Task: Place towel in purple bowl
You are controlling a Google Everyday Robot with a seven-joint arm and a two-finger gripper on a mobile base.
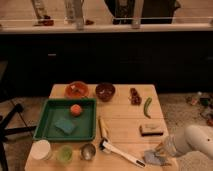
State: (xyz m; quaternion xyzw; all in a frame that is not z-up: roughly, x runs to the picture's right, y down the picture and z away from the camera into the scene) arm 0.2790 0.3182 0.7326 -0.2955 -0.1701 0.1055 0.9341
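White arm (196, 140) at lower right, forearm sloping down to the left; gripper (161, 151) low at its tip, fingers pinched together on towel (153, 159)

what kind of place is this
Probably a kitchen-like test area: wooden table with a purple bowl and metal cup, dark counter behind. The gripper, at the table's near right corner, is shut on the towel.

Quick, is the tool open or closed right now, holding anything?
Tool: closed on the small pale grey-blue cloth towel, at the front right corner of the wooden table.
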